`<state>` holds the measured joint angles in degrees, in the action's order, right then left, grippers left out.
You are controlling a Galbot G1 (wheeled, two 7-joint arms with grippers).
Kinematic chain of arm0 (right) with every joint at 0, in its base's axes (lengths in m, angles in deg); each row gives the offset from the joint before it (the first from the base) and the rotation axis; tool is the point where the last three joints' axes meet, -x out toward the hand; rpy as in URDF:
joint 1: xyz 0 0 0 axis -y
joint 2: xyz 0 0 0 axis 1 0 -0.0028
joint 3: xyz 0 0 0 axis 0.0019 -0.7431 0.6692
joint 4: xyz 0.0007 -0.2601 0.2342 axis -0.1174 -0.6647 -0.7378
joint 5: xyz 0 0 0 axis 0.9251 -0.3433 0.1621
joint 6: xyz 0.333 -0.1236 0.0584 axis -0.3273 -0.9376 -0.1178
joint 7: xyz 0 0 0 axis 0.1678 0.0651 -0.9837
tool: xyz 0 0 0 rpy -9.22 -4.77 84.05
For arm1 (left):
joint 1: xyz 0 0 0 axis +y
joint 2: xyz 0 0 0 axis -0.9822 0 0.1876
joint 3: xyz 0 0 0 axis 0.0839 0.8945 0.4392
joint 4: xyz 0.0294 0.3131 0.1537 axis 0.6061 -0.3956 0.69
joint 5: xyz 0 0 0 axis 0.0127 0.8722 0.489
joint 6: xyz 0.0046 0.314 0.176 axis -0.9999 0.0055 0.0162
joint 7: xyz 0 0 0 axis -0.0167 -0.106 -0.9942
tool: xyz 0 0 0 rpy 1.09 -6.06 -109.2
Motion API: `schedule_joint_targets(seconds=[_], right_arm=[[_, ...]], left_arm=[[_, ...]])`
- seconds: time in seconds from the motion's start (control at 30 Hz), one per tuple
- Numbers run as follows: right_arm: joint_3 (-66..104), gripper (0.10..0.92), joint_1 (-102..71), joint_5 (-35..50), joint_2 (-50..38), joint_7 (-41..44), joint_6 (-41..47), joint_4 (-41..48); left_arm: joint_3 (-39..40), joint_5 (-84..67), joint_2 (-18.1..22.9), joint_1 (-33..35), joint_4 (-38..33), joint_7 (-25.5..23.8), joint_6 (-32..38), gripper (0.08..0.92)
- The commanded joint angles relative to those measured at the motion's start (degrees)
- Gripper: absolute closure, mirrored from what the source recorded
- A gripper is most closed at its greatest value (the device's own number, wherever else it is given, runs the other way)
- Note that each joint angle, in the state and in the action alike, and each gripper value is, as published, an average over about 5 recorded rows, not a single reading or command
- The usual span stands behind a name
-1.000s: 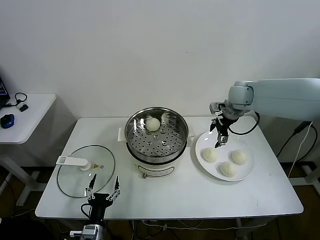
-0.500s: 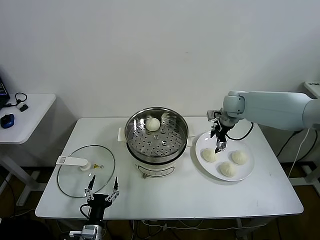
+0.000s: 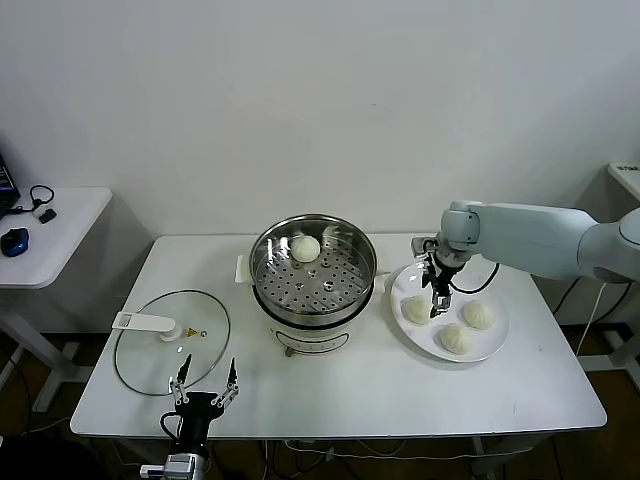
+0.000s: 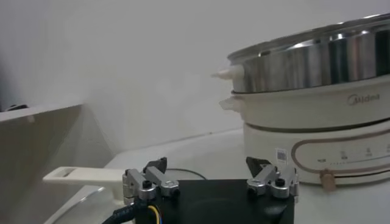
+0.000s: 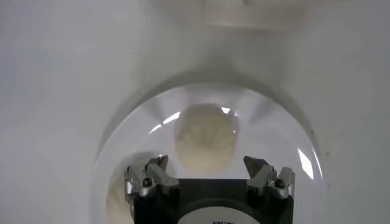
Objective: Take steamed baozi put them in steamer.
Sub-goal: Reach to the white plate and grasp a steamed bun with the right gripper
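Three steamed baozi (image 3: 446, 323) are left on the plate (image 3: 497, 338), so the right gripper (image 3: 436, 303), jaws apart, is poised directly above the left-hand one, while the left gripper (image 3: 205, 389) is parked with jaws spread.

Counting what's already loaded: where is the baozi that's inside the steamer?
In the head view, one baozi sits on the steamer's perforated tray, toward its far rim, left of centre.

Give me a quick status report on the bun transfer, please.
Right gripper open above the plate's left-hand baozi. Left gripper open, parked by the glass lid. One bun in the steamer. Nothing in the way.
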<state>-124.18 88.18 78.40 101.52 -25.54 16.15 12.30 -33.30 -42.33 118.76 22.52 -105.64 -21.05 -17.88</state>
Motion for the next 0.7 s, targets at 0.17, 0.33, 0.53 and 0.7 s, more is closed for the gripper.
schedule_joint_targets(seconds=[0.17,0.33,0.53,0.7], right_arm=[[3.9,0.203,-4.2,-1.8,1.7,0.2,-0.6,4.6],[4.3,0.203,-4.6,-2.0,2.2,0.2,-0.6,5.0],[4.9,0.203,-5.1,-2.2,3.0,0.4,-0.7,5.9],[4.8,0.203,-5.1,-2.4,3.3,0.6,-0.9,6.3]], left_arm=[[-0.2,0.2,0.4,0.2,-0.1,0.0,0.1,0.177],[-0.3,0.1,0.4,0.2,-0.1,0.0,0.2,0.177],[-0.4,0.3,0.4,0.0,0.0,0.0,0.3,0.177],[-0.4,0.2,0.3,0.0,0.0,0.0,0.3,0.177]])
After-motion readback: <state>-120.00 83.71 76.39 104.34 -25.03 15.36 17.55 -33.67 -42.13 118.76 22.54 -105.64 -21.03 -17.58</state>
